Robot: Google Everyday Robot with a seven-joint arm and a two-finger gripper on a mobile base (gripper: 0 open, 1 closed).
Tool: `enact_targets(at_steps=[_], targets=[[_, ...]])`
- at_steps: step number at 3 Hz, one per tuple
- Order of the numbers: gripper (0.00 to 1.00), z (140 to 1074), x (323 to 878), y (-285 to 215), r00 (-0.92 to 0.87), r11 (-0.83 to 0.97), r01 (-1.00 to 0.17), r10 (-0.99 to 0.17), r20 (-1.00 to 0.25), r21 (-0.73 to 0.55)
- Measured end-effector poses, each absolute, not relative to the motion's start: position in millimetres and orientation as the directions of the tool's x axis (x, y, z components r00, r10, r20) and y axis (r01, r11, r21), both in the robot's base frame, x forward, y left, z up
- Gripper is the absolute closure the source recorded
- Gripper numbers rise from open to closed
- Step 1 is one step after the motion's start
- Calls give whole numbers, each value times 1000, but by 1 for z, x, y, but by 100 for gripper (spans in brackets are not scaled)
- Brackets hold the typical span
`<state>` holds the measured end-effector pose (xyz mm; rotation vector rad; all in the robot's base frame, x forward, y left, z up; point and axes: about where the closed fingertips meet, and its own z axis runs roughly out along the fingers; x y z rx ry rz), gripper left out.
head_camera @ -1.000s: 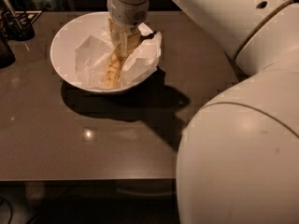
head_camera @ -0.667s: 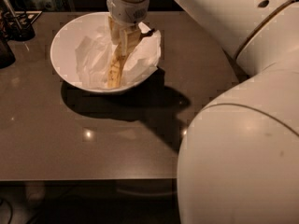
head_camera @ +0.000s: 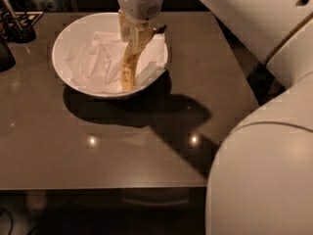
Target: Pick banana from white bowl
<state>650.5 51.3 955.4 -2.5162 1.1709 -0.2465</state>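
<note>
The white bowl (head_camera: 62, 39) stands at the back left of the dark table. Crumpled white paper (head_camera: 95, 62) lies inside it. The banana (head_camera: 129, 65), yellow with brown speckles, hangs steeply tilted in the bowl's right half. Its lower end is near the bowl's front wall and its dark stem tip (head_camera: 159, 30) points right over the rim. My gripper (head_camera: 133, 33) comes down from above over the bowl's right side and is shut on the banana's upper part. The wrist hides the top of the banana.
Dark objects (head_camera: 17, 26) stand at the table's far left edge. My white arm (head_camera: 264, 146) fills the right side and front right. The table's front edge (head_camera: 98, 186) runs across the lower part of the view.
The gripper and the banana have shifted a little to the right within the bowl. The bowl has stayed in place, and the paper has shifted a little to the left.
</note>
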Motion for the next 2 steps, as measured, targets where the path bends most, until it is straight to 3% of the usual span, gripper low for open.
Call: enact_targets(at_steps=[2], targets=[[100, 996, 627, 30, 661, -552, -637, -750, -13, -538]])
